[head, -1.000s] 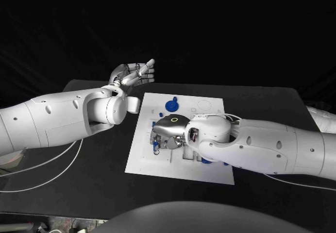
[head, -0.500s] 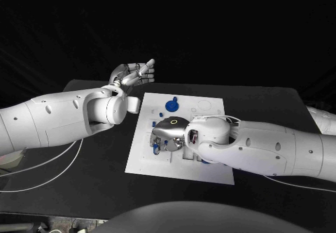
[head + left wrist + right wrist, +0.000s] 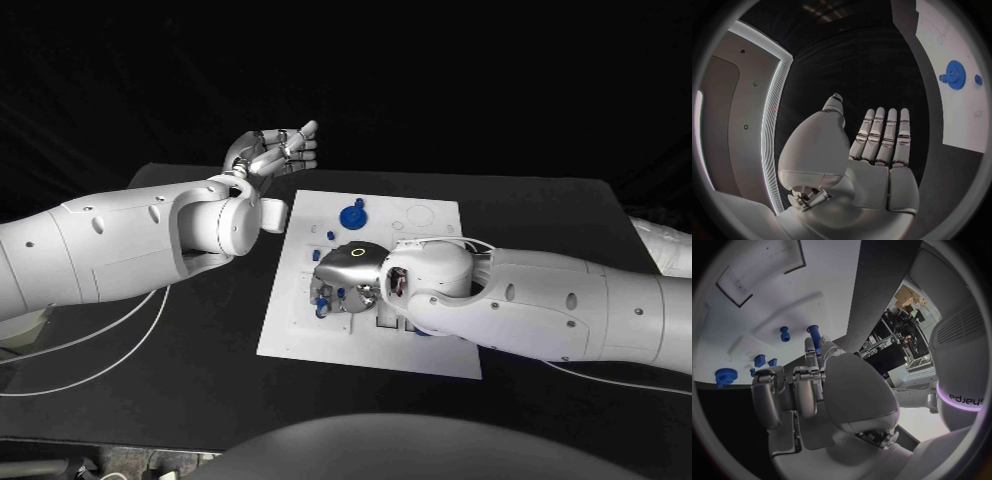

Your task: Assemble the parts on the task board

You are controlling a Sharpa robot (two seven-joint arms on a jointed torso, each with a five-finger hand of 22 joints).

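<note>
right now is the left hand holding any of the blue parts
No, the left hand is held off the task board with its fingers straight and nothing in it; the blue gear lies on the board.

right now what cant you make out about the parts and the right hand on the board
- Head view: the right hand covers the middle of the task board, so parts under it are hidden.
- Right wrist view: a blue peg stands just past the fingertips; whether it is pinched or only near is unclear.
- Head view: small blue pieces beside the blue gear are too small to identify.
</note>
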